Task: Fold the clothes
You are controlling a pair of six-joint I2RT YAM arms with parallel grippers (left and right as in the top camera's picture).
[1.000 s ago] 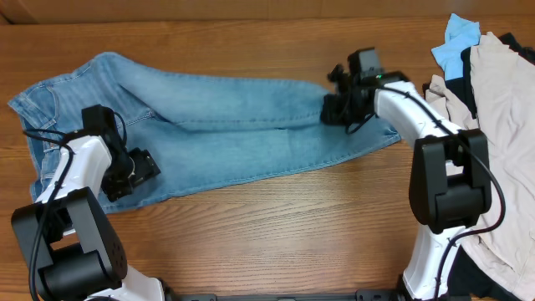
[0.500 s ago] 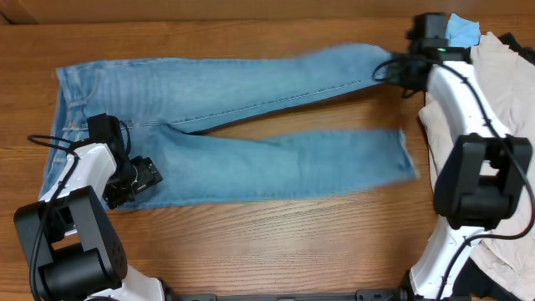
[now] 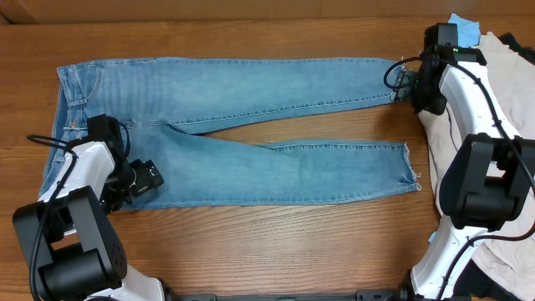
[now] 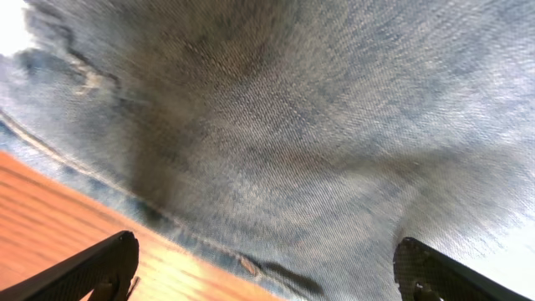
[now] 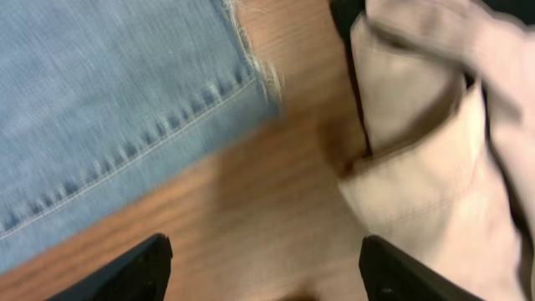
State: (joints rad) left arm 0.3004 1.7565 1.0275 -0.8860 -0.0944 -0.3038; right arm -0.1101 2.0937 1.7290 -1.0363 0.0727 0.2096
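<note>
The clothes, light-blue jeans (image 3: 242, 117), lie flat on the wooden table with the waist at the left and both legs spread toward the right. My left gripper (image 3: 144, 178) hovers open over the lower hip edge. In the left wrist view denim (image 4: 292, 125) fills the frame and my left gripper (image 4: 267, 272) holds nothing. My right gripper (image 3: 405, 82) stands open just past the upper leg's frayed hem (image 3: 391, 77). In the right wrist view that hem (image 5: 251, 58) lies at the upper left, apart from my right gripper (image 5: 266, 267), which is over bare wood.
A pile of beige garments (image 3: 501, 92) lies at the right edge, close to my right arm, and shows as beige cloth (image 5: 435, 159) in the right wrist view. A small sky-blue cloth (image 3: 462, 27) sits at the back right. The lower leg's hem (image 3: 413, 171) reaches near the right arm's base.
My right gripper carried the upper leg out to the right, straightened it and let go, opening. The jeans went from folded over to spread flat. My left gripper opened wider.
</note>
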